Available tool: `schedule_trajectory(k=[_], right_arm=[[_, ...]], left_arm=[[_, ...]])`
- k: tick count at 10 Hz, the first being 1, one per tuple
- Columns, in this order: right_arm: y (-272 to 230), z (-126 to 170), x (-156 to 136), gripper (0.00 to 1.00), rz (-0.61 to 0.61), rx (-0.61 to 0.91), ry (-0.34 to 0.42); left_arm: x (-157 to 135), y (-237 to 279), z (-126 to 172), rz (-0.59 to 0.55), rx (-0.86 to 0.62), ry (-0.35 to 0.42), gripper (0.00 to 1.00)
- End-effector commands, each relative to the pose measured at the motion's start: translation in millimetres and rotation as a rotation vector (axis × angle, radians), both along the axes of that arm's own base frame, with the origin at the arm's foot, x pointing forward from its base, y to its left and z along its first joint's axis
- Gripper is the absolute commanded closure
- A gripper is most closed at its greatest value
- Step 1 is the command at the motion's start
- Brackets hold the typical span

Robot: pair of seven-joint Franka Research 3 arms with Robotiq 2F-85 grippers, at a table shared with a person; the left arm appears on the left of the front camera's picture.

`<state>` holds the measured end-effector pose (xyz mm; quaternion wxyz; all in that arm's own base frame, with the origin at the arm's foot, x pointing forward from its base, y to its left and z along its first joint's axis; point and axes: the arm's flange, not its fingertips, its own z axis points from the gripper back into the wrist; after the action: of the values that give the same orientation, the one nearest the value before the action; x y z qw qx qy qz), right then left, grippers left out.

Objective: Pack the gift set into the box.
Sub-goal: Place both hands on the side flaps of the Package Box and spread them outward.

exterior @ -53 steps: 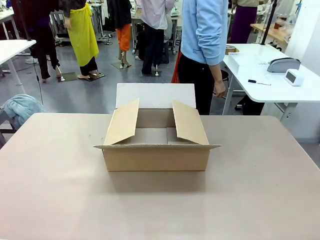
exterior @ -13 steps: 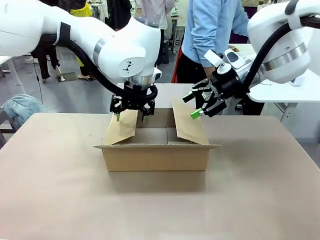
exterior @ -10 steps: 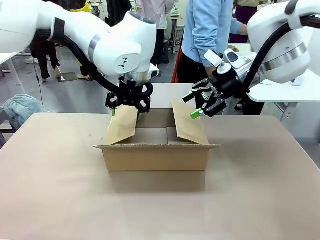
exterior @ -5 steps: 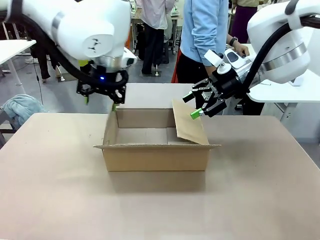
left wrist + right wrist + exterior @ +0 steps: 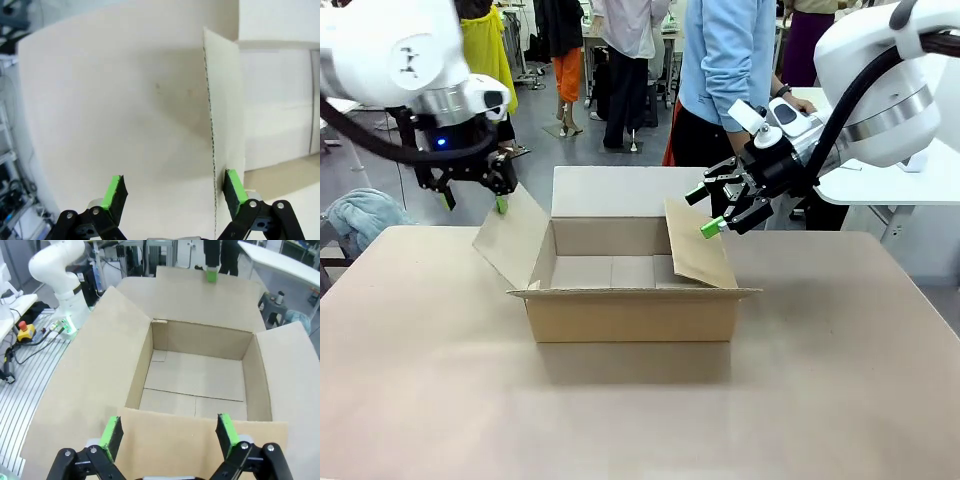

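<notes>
**A:** Why is the left gripper (image 5: 475, 198) at that left flap (image 5: 510, 240)?

**B:** Its jaws are spread and grip nothing. The flap's edge runs between its fingers, close by one pad, so I'd say it is leaning the flap outward.

**A:** And the right gripper (image 5: 705, 210)?

**B:** It is also spread and empty. The right flap (image 5: 698, 250) just below it slants inward and blocks that side. The box (image 5: 630, 315) sits on the table (image 5: 820, 380) between both grippers, its mouth half clear.

We see a white, rounded left arm (image 5: 390, 50) and right arm (image 5: 880, 90), a black cable (image 5: 848, 100), green pads (image 5: 112, 192), possibly a blue light (image 5: 440, 142).
</notes>
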<state>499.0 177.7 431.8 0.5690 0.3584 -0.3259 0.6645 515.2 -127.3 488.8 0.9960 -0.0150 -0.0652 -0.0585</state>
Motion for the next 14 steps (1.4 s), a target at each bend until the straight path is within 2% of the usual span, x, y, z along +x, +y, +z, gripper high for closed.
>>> schedule_trajectory(k=[1, 4, 6, 7, 8, 9, 10, 11, 12, 13, 14], right_arm=[[1, 3, 3, 0.00, 0.001, 0.000, -0.008], [1, 3, 3, 0.00, 0.001, 0.000, -0.008], [1, 3, 3, 0.00, 0.001, 0.000, -0.008], [1, 3, 3, 0.00, 0.001, 0.000, -0.008], [1, 3, 3, 0.00, 0.001, 0.000, -0.008], [0, 0, 0, 0.00, 0.000, 0.000, -0.001], [0, 23, -2, 0.00, -0.174, -0.232, 0.090], [22, 50, -6, 0.00, -0.195, -0.347, 0.159], [42, 81, -9, 0.00, -0.275, -0.478, 0.280], [54, 102, -11, 0.00, -0.368, -0.568, 0.440], [60, 113, -15, 0.00, -0.542, -0.673, 0.640]], left_arm=[[9, 36, -29, -0.119, -0.154, 0.126, 0.00], [19, 90, -64, -0.197, -0.385, 0.179, 0.00], [24, 106, -98, -0.269, -0.509, 0.282, 0.00], [19, 103, -112, -0.340, -0.586, 0.324, 0.00], [16, 103, -94, -0.233, -0.441, 0.215, 0.00], [16, 103, -94, -0.233, -0.441, 0.215, 0.00], [16, 103, -94, -0.233, -0.441, 0.215, 0.00], [16, 103, -94, -0.233, -0.441, 0.215, 0.00], [16, 103, -94, -0.233, -0.441, 0.215, 0.00], [16, 103, -94, -0.233, -0.441, 0.215, 0.00], [16, 103, -94, -0.233, -0.441, 0.215, 0.00]])
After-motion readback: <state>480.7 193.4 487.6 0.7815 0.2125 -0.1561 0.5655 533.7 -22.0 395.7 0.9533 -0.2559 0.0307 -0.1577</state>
